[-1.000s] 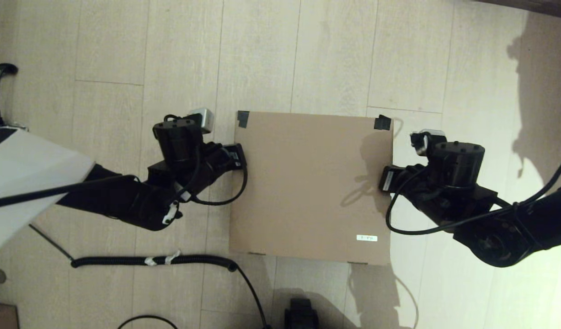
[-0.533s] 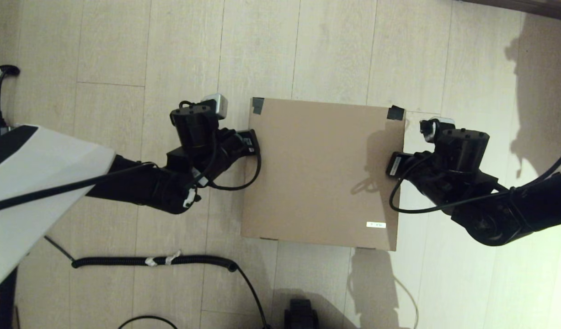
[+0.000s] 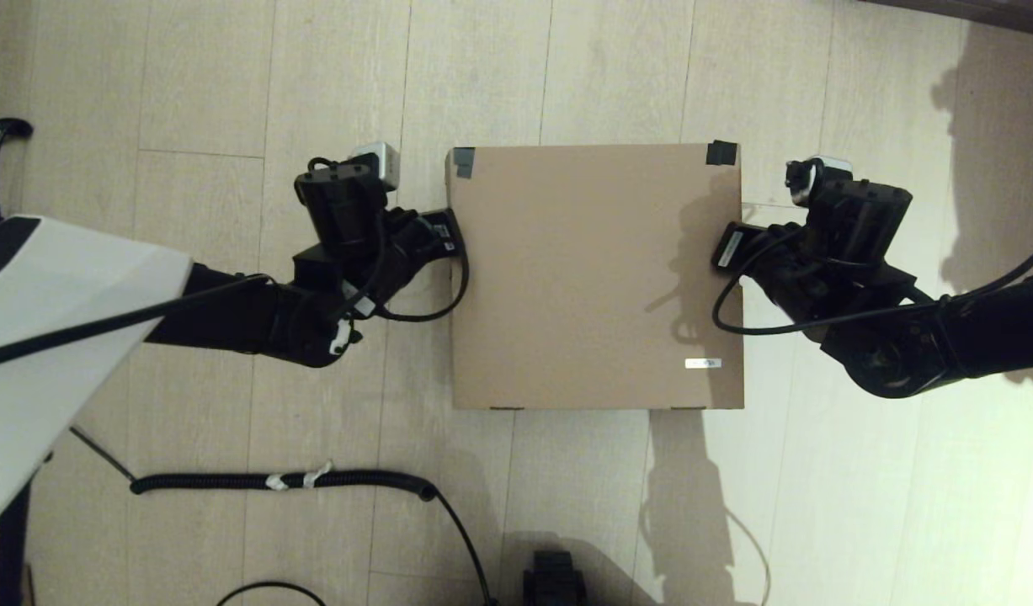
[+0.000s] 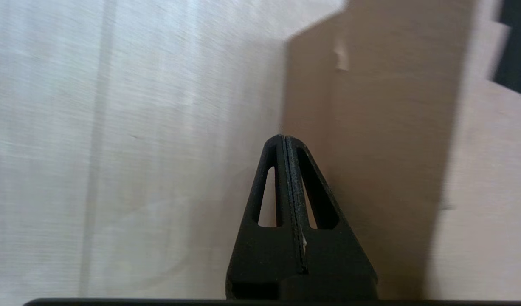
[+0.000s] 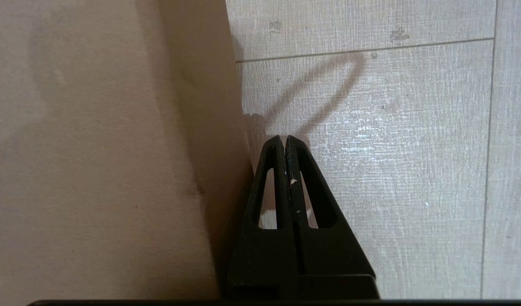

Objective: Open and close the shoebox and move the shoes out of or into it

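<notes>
Both arms have slid the closed shoebox (image 3: pixel 596 273) forward across the floor, left gripper (image 4: pixel 285 142) and right gripper (image 5: pixel 283 142) pressed together against its sides; lid remains unopened.

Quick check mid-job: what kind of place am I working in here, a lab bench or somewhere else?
Not a bench: likely an indoor room, with the work done on the floor. The closed shoebox sits directly on pale wood-look floor planks, and a coiled black cable trails across them.
</notes>
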